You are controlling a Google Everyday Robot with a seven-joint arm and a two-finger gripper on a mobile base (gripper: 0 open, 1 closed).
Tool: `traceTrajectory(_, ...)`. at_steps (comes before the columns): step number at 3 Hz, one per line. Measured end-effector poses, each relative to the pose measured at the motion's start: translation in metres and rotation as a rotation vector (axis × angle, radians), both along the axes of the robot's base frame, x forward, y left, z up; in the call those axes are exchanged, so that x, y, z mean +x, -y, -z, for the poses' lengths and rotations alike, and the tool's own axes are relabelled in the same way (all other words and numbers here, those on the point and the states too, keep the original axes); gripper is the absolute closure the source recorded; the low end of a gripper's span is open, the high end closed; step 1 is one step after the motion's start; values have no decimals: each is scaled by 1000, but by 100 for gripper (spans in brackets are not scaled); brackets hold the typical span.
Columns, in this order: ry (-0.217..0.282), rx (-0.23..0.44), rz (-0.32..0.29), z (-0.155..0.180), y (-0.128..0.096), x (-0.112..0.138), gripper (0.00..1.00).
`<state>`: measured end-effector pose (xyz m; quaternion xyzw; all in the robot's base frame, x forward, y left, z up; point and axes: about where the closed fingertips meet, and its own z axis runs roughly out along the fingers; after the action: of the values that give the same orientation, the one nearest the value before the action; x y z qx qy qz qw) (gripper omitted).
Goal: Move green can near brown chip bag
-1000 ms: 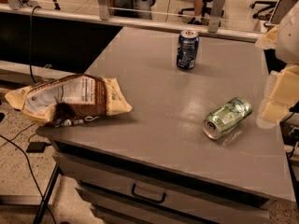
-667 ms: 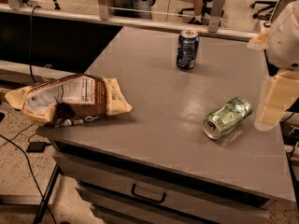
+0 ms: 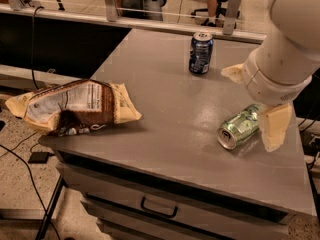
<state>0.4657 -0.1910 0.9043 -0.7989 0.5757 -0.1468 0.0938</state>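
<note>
The green can (image 3: 241, 126) lies on its side on the grey table (image 3: 170, 109) at the right, silver top facing the front left. The brown chip bag (image 3: 75, 107) lies flat at the table's left edge, white label panel up, partly overhanging. My gripper (image 3: 253, 100) hangs from the big white arm at the upper right, just above the can's far end. It is open, with one cream finger (image 3: 274, 127) beside the can's right side and the other finger (image 3: 232, 73) behind it. It holds nothing. The can and the bag are far apart.
A dark blue can (image 3: 200, 53) stands upright at the table's back middle. The table has a drawer with a handle (image 3: 158, 208) in front. Cables run on the floor at the left. A rail and chairs stand behind the table.
My arm has swung in from the right edge and now reaches over the green can's far end. The cans and the bag have not moved.
</note>
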Motion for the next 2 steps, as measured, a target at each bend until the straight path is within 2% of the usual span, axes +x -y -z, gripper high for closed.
traceTrajectory(1,-71,-63,-155,26,-3,12,0)
traceTrajectory(2,-78,-70,-174,28,-3,11,26)
